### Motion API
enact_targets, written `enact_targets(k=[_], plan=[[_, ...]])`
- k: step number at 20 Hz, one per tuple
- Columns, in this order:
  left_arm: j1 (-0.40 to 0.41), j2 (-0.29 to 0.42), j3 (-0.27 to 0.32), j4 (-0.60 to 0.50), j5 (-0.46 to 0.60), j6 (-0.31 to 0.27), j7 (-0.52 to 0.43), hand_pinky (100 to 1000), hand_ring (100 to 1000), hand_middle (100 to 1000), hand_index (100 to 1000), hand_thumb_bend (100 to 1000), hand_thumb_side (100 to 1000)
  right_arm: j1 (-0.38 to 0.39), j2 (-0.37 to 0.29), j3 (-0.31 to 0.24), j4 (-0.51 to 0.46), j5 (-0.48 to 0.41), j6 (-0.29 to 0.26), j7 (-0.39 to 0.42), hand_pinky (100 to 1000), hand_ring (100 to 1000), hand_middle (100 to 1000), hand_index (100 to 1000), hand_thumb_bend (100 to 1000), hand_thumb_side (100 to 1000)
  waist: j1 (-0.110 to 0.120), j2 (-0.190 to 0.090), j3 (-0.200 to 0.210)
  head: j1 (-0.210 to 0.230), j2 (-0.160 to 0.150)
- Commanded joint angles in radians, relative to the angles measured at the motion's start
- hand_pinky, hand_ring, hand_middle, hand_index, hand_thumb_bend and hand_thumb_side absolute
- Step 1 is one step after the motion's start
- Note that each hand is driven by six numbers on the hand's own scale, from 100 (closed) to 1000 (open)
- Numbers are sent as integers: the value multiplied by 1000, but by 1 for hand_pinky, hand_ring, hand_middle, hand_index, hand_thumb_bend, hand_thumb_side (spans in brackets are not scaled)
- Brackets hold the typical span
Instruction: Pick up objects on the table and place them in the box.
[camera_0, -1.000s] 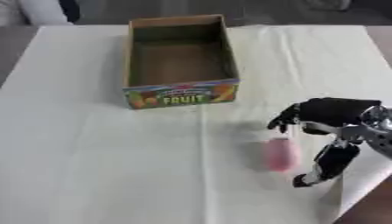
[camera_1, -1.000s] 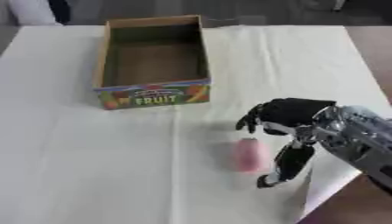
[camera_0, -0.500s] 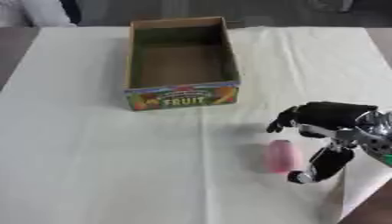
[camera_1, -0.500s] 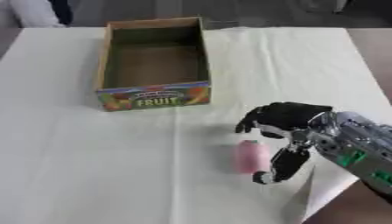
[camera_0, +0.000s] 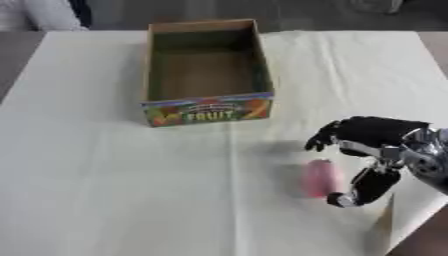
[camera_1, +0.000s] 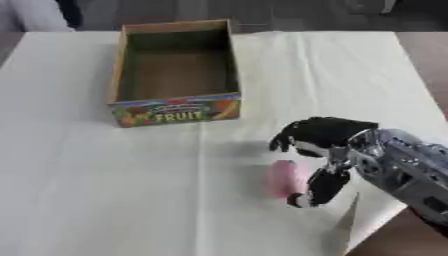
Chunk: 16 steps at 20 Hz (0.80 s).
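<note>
- Right hand (camera_0: 372, 137) comes in from the right side of the view, black with a silver forearm behind it, and hovers low over the white tablecloth (camera_0: 114, 190).
- Its fingers (camera_0: 322, 141) curl downward and toward the robot's left, while the thumb (camera_0: 366, 186) hangs down on the near side. The hand is partly open, a gap showing between thumb and fingers.
- Nothing is held: the fingers and the thumb bracket a pink object (camera_0: 318, 178) without clearly closing round it. Whether the thumb tip touches the object cannot be told.
- That pink object is a small round ball, lying flat on the cloth just to the left of the thumb and just below the curled fingers, about as wide as it is long. Its details are too blurred to make out.
- Close beside the hand on the near right, the tablecloth ends at a corner, with a darker brown surface (camera_0: 429, 239) showing beyond it.
- A crease in the cloth runs near to far, left of the hand and the pink object.
- Farther away and to the left of the hand stands the box (camera_0: 208, 111), an open cardboard carton well apart from the pink object. Its near wall bears a coloured fruit print with the word FRUIT; its inside is plain brown and nothing shows in it.
- No left hand shows in either view.
</note>
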Motion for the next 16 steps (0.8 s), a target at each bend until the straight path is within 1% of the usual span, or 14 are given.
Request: enact_targets(k=[1,2,6,7,10,12,13,16], plan=[[-9,11,-1,-19,1,0,-3,711,698,642,837,100,711,-15,-10,-2,-14,5,17,9,730,818,726,891,491,250,0,-14,2,-4,-14],[-9,11,-1,-19,1,0,-3,711,698,642,837,100,711,-15,-9,0,-14,5,21,13,730,817,721,889,479,244,0,-14,3,-4,-14],[-11,11,-2,-19,1,-1,-4,711,698,642,837,100,711,-19,-5,5,-14,7,32,25,729,816,714,883,489,243,-1,-13,5,-5,-14],[-11,11,-2,-19,1,-1,-4,711,698,641,837,100,712,-18,-5,6,-14,9,36,28,730,817,700,866,476,213,-1,-13,6,-5,-15],[-12,11,-3,-19,2,-1,-4,711,699,641,837,100,712,-17,-6,6,-14,24,59,45,731,819,701,866,459,170,-2,-13,9,-6,-18],[-12,11,-3,-19,3,-2,-4,710,699,640,837,100,713,-15,-5,4,-14,30,74,52,731,819,699,866,441,121,-2,-13,11,-6,-19],[-12,11,-3,-19,3,-2,-5,710,699,640,837,100,713,-14,-4,3,-14,32,79,56,731,819,697,866,415,100,-2,-13,12,-6,-19],[-13,10,-3,-19,5,-2,-5,710,699,639,837,100,714,-14,-3,2,-14,31,87,64,730,817,693,864,381,100,-2,-13,13,-7,-20]])
